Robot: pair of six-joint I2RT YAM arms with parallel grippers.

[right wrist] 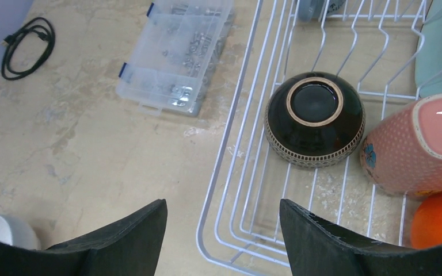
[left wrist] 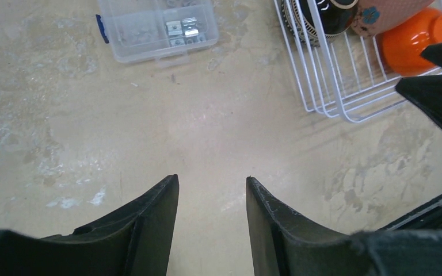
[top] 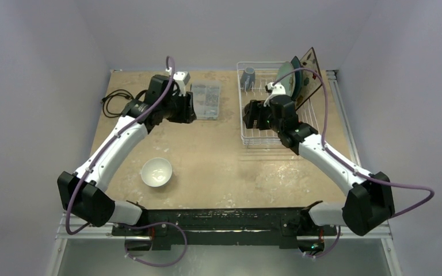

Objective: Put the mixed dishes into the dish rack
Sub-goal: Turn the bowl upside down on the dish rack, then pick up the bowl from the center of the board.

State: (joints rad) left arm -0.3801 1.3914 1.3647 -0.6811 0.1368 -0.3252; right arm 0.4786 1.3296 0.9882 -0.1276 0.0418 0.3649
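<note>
Left fingers (left wrist: pixel 164 210): hanging part open over bare worktop (left wrist: pixel 207 132), gripping nothing.
Right fingers (right wrist: pixel 149 223): standing wide apart, holding nothing, hovering over the left rim of the dish rack (right wrist: pixel 230 149).
Inside the rack: brown bowl (right wrist: pixel 313 118) sitting upside down; salmon-pink mug (right wrist: pixel 420 144) standing upside down just beside it; orange bowl (right wrist: pixel 440 224) near the mug; grey-blue mug (top: pixel 248 75) at the far left corner; plates standing on edge at the far right.
Outside the rack: white bowl (top: pixel 156 172) sitting upright on the worktop, well apart from the rack, beside the left arm.
Surroundings: clear compartment box (right wrist: pixel 175 54) lying left of the rack; black cable (right wrist: pixel 26 43) coiling further left.
Count: bowls three; mugs two; plates three, being pale green plate (top: pixel 286 80), dark teal plate (top: pixel 295 64) and floral plate (top: pixel 309 69); box one; cable one.
</note>
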